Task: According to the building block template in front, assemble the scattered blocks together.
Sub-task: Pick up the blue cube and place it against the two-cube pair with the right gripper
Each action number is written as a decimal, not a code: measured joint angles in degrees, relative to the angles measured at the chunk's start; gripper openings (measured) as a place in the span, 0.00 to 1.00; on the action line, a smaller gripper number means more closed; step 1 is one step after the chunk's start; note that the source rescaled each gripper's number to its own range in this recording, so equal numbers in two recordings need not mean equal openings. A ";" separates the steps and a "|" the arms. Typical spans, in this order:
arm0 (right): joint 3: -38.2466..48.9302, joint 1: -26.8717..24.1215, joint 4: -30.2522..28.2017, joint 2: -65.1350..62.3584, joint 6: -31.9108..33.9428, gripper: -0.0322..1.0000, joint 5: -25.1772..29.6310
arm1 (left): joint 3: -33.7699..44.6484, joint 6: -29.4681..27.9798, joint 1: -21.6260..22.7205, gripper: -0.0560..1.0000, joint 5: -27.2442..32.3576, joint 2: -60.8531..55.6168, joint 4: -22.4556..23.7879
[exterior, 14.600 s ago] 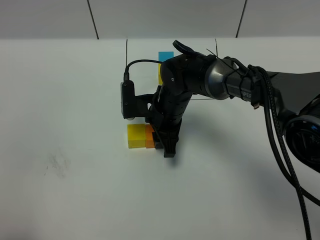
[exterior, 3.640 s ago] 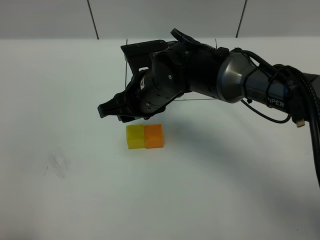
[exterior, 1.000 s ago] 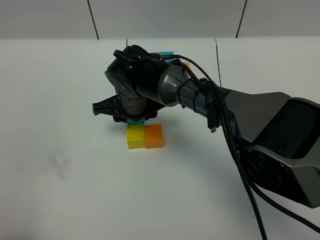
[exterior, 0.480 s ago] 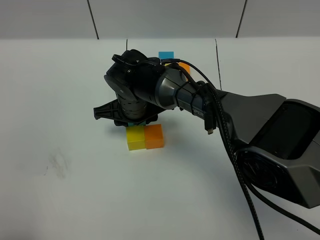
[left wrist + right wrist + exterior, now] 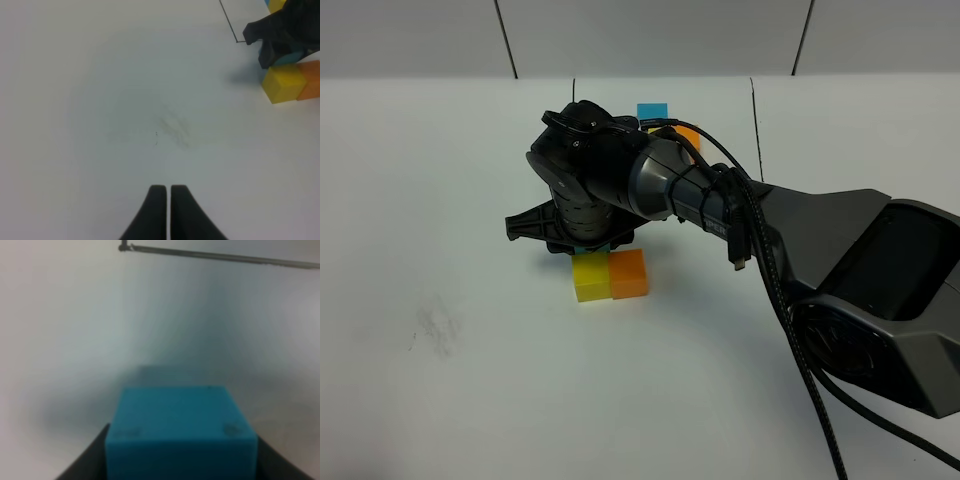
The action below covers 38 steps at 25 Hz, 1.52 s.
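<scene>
Only the right wrist view shows fingers [image 5: 85, 460] clamping the blue cube [image 5: 180, 432].

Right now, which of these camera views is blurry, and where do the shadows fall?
Right wrist view: soft all over, the blue cube between the jaws fuzzy-edged. Exterior high view: sharp, with a faint shadow beside the orange cube. Left wrist view: fairly clear, with a dim shadow near the yellow cube.

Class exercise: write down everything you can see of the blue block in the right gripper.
The blue block is a small matte sky-blue cube with plain faces, one bearing two faint round marks. It sits squarely between the dark fingers of the right gripper, which press its two opposite sides. In the overhead view only a sliver shows below the wrist, just behind the yellow block. Whether it rests on the table cannot be told.
</scene>
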 joint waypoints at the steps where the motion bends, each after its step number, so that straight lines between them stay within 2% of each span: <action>1: -0.04 0.00 0.07 0.00 0.00 0.53 0.00 | 0.00 0.00 0.00 0.05 0.00 0.00 0.00; 20: -0.42 0.00 2.07 3.09 -0.06 0.53 -0.21 | 0.00 0.00 0.00 0.05 0.00 0.00 0.00; 31: -0.61 0.00 2.70 3.21 -2.52 0.53 0.22 | 0.00 0.00 0.00 0.05 0.00 0.00 0.00; 38: -0.67 0.00 5.03 3.21 -4.57 0.53 1.84 | 0.00 0.00 0.00 0.05 0.00 0.00 0.00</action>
